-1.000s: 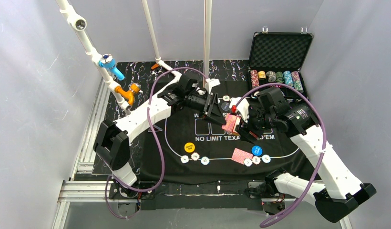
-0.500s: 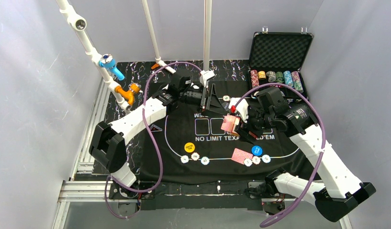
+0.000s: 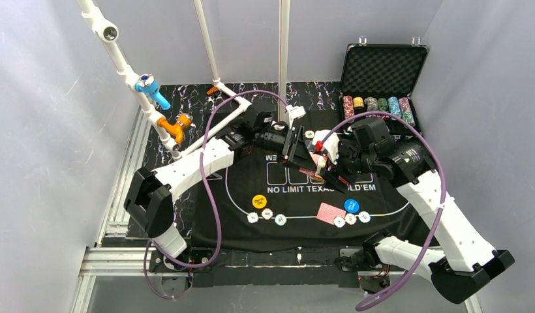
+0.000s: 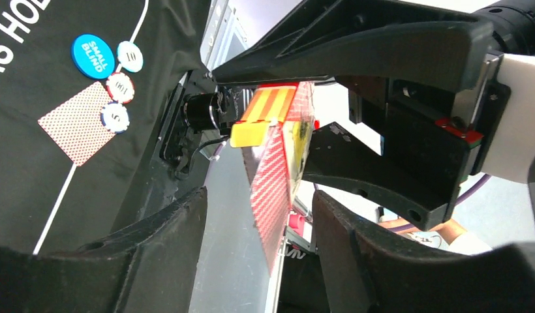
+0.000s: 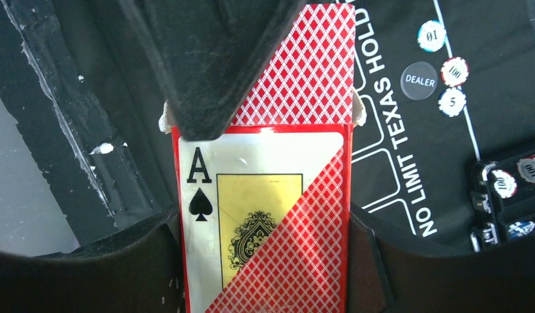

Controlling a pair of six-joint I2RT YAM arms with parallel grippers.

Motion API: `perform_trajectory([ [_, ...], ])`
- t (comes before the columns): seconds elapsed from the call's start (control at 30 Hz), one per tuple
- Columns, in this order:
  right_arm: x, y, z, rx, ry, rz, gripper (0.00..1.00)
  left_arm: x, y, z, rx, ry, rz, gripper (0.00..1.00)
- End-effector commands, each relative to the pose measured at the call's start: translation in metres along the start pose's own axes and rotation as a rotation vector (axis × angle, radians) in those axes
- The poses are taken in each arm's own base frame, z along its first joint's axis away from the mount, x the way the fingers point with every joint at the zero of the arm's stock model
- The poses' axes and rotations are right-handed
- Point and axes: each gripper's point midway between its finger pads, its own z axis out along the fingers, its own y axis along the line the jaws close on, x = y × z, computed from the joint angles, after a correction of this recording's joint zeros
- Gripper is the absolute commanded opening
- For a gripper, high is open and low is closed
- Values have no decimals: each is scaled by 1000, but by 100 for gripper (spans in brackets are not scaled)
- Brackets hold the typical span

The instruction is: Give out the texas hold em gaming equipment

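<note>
Plain grey-white walls (image 3: 49,130) on all sides. Black marbled tabletop (image 3: 186,98). Aluminium extrusion rails (image 3: 119,199) at 9 o'clock, white pipe posts (image 3: 284,45) at 12 o'clock. Light even and diffuse.

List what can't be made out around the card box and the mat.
- Card face: right wrist shows only its red back; left wrist sees it nearly edge-on.
- Card's upper left: right wrist, covered by a finger of the left gripper.
- Card box: top view, mostly hidden by the right gripper holding it.
- Yellow button lettering: top view, too small.
- Case chips: right wrist, cut off by the right edge.
</note>
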Motion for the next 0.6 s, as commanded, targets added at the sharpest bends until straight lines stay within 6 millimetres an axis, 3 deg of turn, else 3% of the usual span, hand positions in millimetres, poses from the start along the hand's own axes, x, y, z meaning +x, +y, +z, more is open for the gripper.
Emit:
perform_trajectory([
  [0.0,-31,-6,-13,48,-140,-74,1,-4,-1,-12,21,-12,-31,53],
  [0.2,-28,-3,-16,48,-144,-99,1,-9,5,-21,38,-37,-77,37],
  [0.57,-20,-2,-13,37,-107,-92,1,-7,-7,-32,36,-54,13,37],
])
